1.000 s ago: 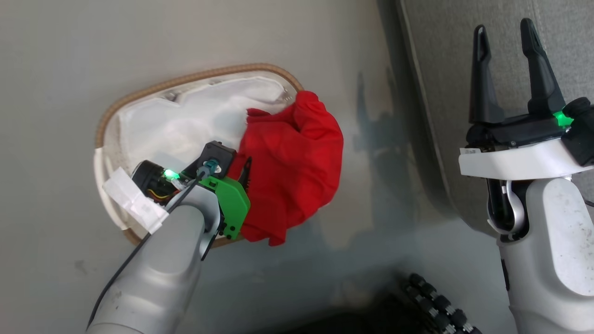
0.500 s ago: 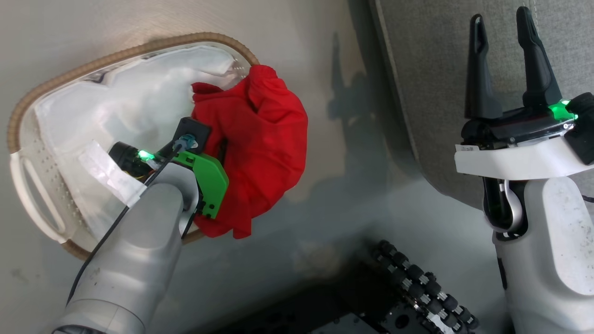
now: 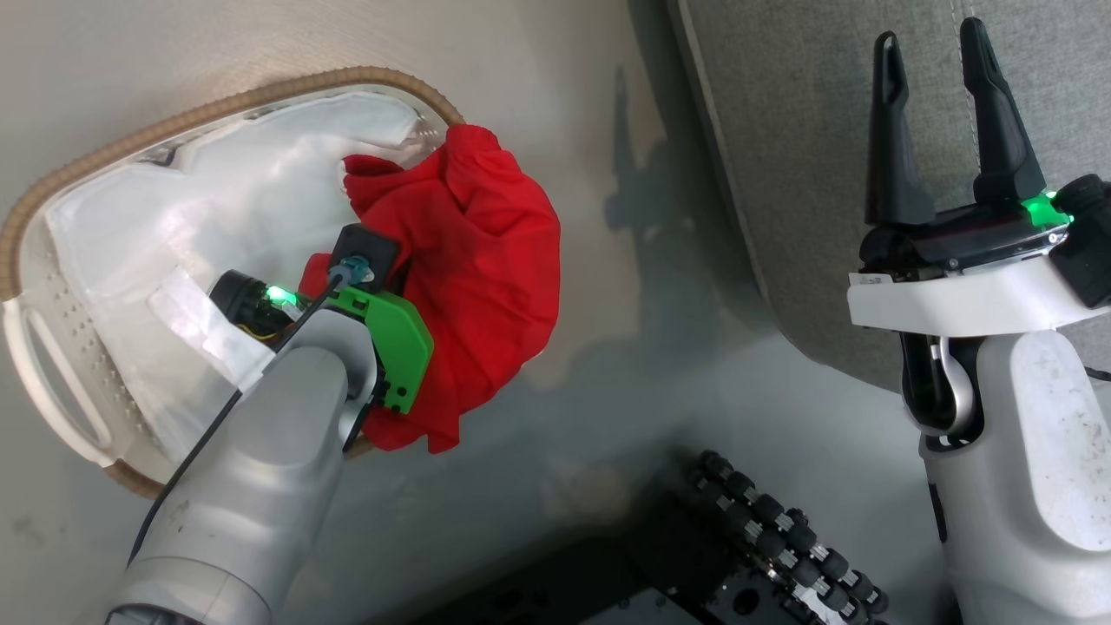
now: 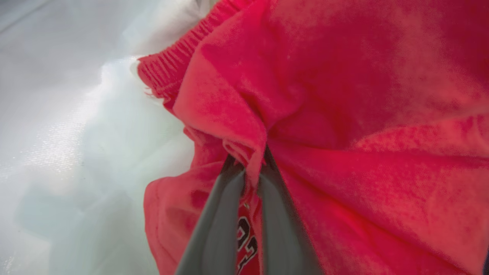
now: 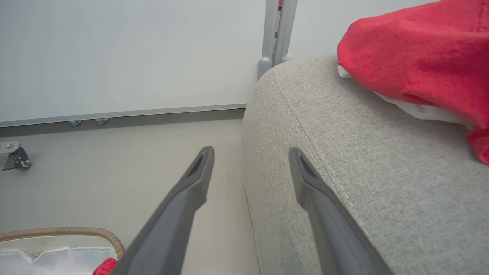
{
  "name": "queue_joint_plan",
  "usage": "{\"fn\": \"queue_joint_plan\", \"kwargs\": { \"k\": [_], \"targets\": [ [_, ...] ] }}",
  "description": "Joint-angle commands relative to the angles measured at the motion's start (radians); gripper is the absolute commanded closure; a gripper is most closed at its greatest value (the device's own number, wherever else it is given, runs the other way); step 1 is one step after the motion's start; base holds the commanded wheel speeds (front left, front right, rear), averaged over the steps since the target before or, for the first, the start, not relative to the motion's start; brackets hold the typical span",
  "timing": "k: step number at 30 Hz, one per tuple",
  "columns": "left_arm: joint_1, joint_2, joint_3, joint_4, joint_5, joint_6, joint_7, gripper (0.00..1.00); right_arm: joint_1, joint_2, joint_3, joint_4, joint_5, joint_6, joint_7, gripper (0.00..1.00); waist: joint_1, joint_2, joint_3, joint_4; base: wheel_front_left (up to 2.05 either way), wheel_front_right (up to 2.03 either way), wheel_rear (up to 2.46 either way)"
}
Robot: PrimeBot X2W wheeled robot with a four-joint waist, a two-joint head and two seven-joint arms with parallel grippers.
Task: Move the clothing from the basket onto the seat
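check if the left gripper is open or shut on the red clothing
Shut on the clothing: the left gripper pinches a red fold between its fingers.

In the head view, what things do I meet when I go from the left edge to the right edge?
cream perforated plastic basket with brown woven rim → bright red fabric clothing → light-grey upholstered seat → right gripper with two dark fingers

Lab-like test room, white partition panels (image 5: 114,57), metal post (image 5: 277,30), caster (image 5: 15,157), bare pale floor (image 5: 114,172), grey seat (image 5: 382,198)
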Motion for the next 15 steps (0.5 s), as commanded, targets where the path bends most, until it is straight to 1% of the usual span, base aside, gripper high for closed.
{"fn": "queue_joint_plan", "kwargs": {
  "k": [1, 6, 11, 15],
  "targets": [
    [0.007, 0.01, -0.006, 0.001, -0.011, -0.004, -0.017, 1.0, 0.003, -0.002, -0.004, 0.009, -0.009, -0.001, -0.002, 0.0, -0.0001, -0.0001, -0.03, 0.018, 0.0, 0.0, 0.0],
    [0.035, 0.019, -0.029, 0.002, -0.023, -0.004, -0.074, 1.0, 0.016, -0.002, -0.006, 0.029, -0.042, -0.001, -0.002, 0.0, -0.0001, -0.0001, -0.107, 0.055, 0.0, 0.0, 0.0],
    [0.067, 0.02, -0.033, -0.017, -0.043, -0.004, -0.127, 1.0, 0.042, -0.003, -0.015, 0.06, -0.081, -0.001, -0.002, 0.0, -0.0001, -0.0001, -0.215, 0.102, 0.0, 0.0, 0.0],
    [0.093, 0.025, -0.046, -0.06, -0.068, -0.004, -0.152, 1.0, 0.074, -0.003, -0.024, 0.086, -0.112, -0.001, -0.002, 0.0, -0.0001, -0.0001, -0.313, 0.139, 0.0, 0.0, 0.0]
  ]
}}
